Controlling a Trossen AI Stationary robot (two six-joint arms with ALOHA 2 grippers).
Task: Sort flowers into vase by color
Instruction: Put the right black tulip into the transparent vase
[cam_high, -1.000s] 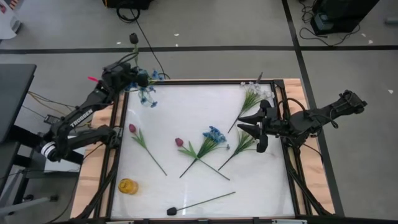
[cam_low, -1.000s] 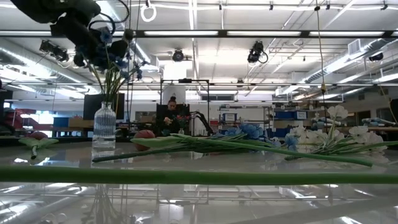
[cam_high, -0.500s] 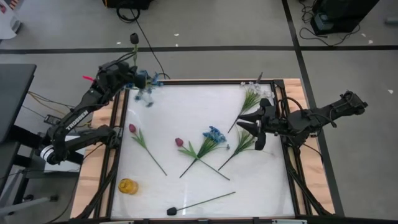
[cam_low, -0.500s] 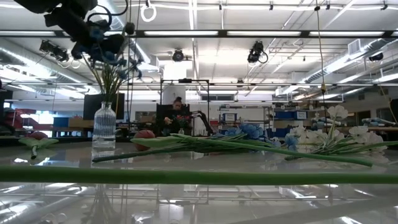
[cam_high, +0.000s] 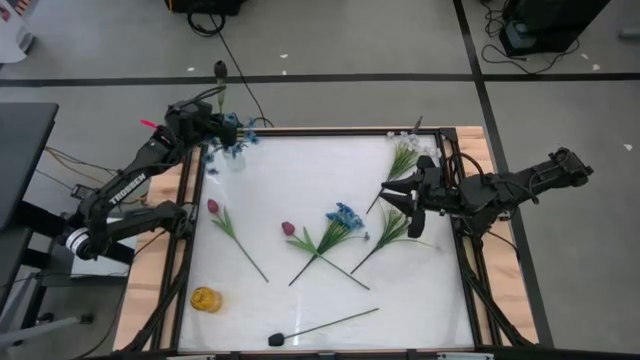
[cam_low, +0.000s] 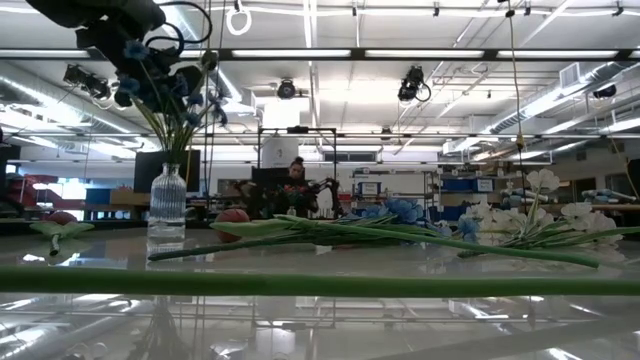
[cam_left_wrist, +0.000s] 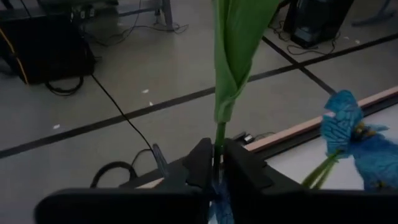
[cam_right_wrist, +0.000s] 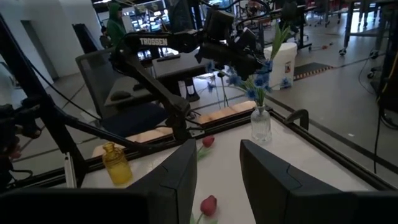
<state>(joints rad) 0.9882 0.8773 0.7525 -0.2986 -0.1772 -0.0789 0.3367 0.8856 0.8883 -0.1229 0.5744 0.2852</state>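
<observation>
Clear vase (cam_low: 167, 205): blue flowers (cam_low: 165, 88); L fingers (cam_left_wrist: 214, 163) clamp stem; R fingers (cam_right_wrist: 171, 177) apart.

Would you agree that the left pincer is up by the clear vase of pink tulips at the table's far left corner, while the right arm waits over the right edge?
Not quite: the clear vase holds blue flowers, not pink tulips, as the low view shows. The pink tulips lie flat on the table in the high view. The rest stands: the left pincer is up by the vase at the far left corner, and the right pincer waits over the right edge.
</observation>
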